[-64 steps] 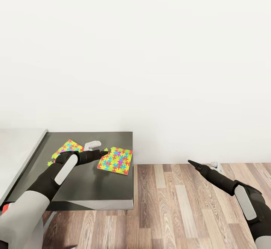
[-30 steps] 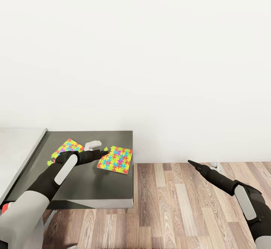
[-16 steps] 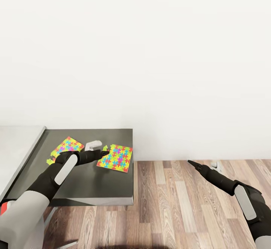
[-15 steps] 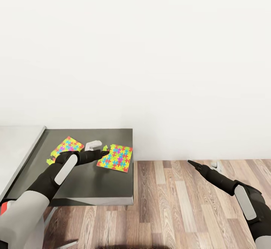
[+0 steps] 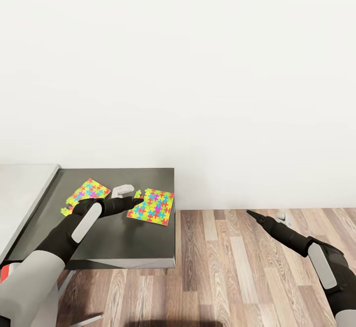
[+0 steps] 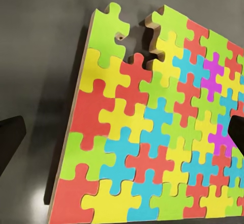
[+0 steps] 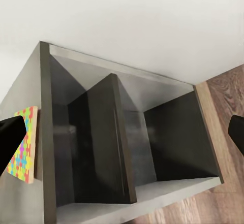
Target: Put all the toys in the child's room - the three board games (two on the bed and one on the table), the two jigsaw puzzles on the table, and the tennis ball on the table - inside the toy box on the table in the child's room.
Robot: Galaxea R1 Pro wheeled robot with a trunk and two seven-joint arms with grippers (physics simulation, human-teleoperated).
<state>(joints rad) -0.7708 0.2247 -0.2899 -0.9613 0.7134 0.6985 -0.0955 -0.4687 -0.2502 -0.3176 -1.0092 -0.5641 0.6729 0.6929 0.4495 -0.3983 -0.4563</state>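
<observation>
Two puzzles on the dark table (image 5: 123, 240) in the head view: one (image 5: 89, 191) near the raised grey top, the other (image 5: 151, 206) at the right edge, a small white part of the left arm between them. Left gripper (image 5: 134, 201) poised at the right puzzle's near-left edge, fingers wide apart; right gripper (image 5: 251, 214) over the wood floor (image 5: 237, 272), well apart from the table, tips wide apart. From the left wrist: puzzle (image 6: 157, 132) flat on the dark top, one piece gone from its edge, dark fingertips (image 6: 10, 140) spread either side. From the right wrist: table's open shelves (image 7: 132, 142), puzzle corner (image 7: 24, 148) on top, fingertips (image 7: 11, 132) wide apart.
</observation>
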